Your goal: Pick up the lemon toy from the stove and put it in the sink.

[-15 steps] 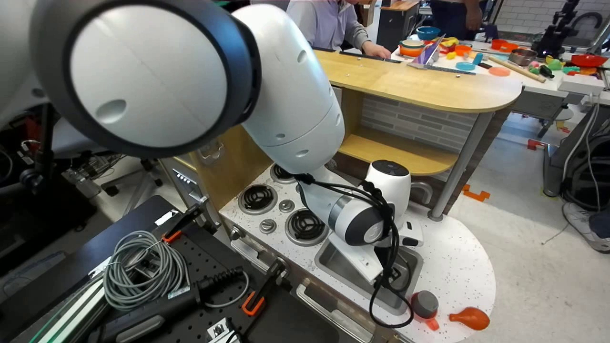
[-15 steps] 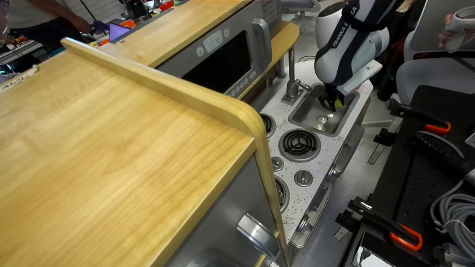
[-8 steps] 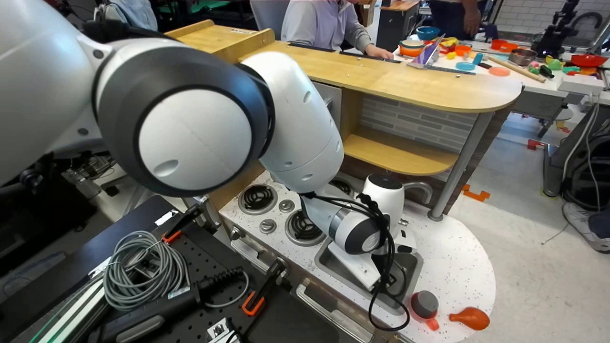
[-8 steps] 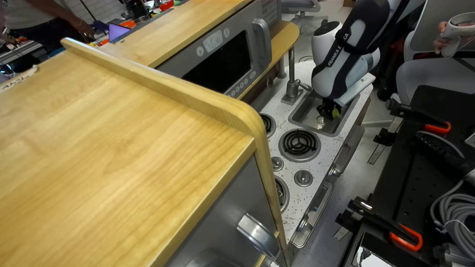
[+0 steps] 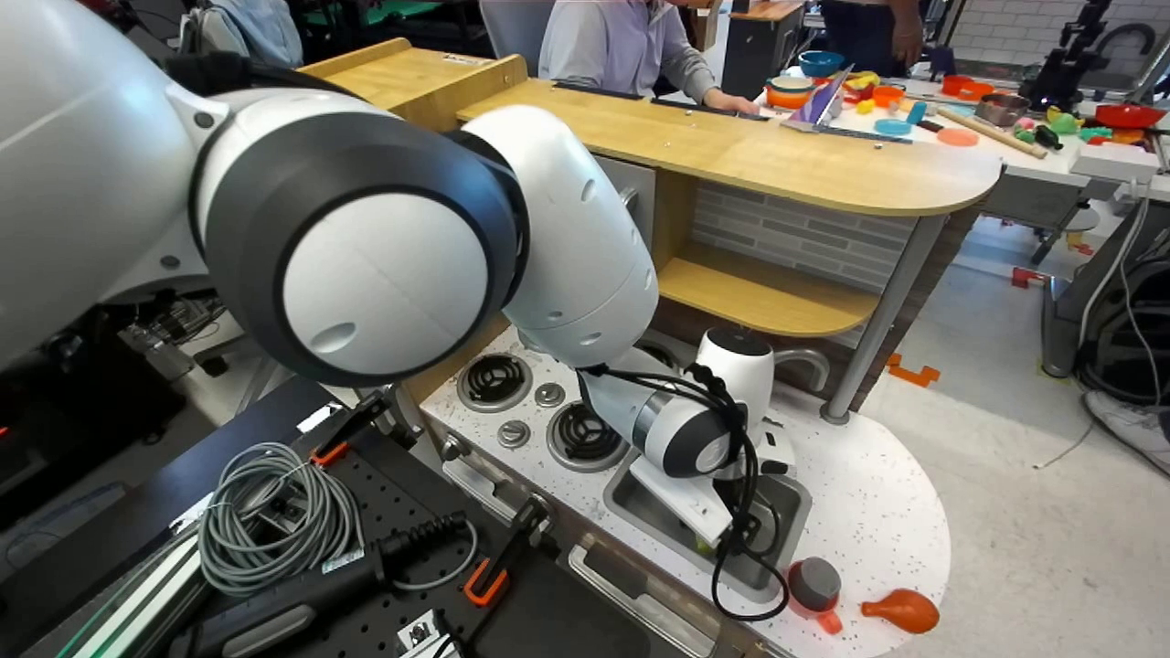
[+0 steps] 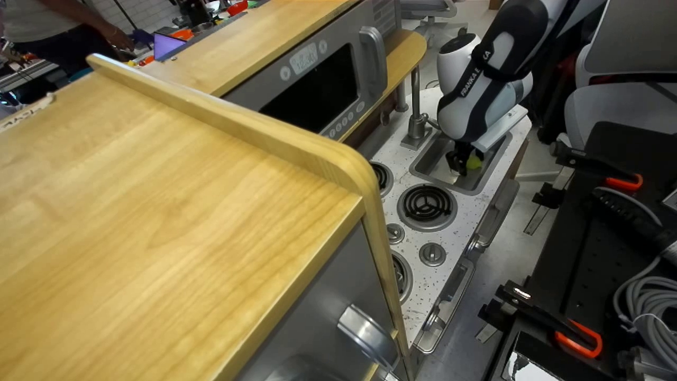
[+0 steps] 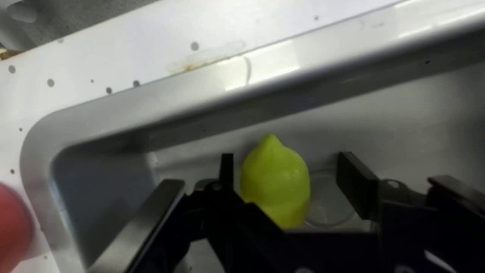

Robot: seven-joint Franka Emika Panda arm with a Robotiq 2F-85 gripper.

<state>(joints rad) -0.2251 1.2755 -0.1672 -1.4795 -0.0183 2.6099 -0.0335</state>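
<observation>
Wrist view: nearest are the dark fingers (image 7: pixel 358 185) of the gripper (image 7: pixel 287 168), spread apart, with the lemon toy (image 7: pixel 276 180) between them, closer to the finger at picture left, a gap showing at the other. Beyond lie the round drain (image 7: pixel 331 203), the grey sink (image 7: pixel 113 115) that holds the toy, and the white speckled counter (image 7: pixel 113 57). In an exterior view, a wooden top (image 6: pixel 169 211) comes first, then the stove (image 6: pixel 411 248), then the sink with the arm (image 6: pixel 492 84) angled down over it
</observation>
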